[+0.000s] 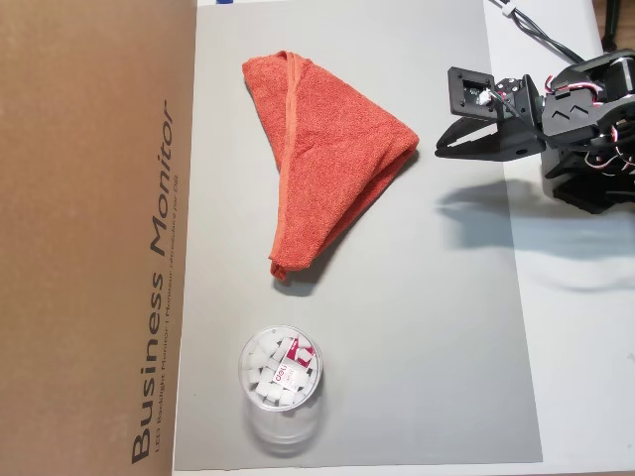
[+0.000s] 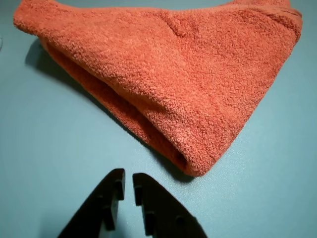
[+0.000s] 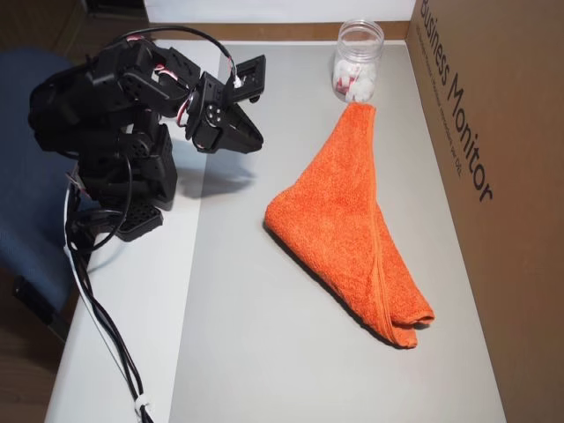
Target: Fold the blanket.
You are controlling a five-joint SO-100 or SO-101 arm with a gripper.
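Observation:
The blanket [image 1: 327, 149] is an orange-red terry towel lying folded into a triangle on the grey mat [image 1: 417, 327]. One folded corner points toward my gripper [image 1: 439, 151], which hovers just off that corner, apart from the cloth. In the wrist view the blanket [image 2: 188, 84] fills the upper frame. Below it, my gripper [image 2: 129, 178] has its black fingers nearly touching, with only a thin slit and nothing between them. From the other overhead view the blanket [image 3: 348, 220] lies to the right of the gripper [image 3: 256, 145].
A clear plastic cup [image 1: 280, 372] of white pieces stands near the blanket's narrow end. A brown cardboard box [image 1: 89, 238] borders the mat's far side from the arm. The arm's base [image 3: 106, 132] and cables [image 3: 97, 308] sit on the white table.

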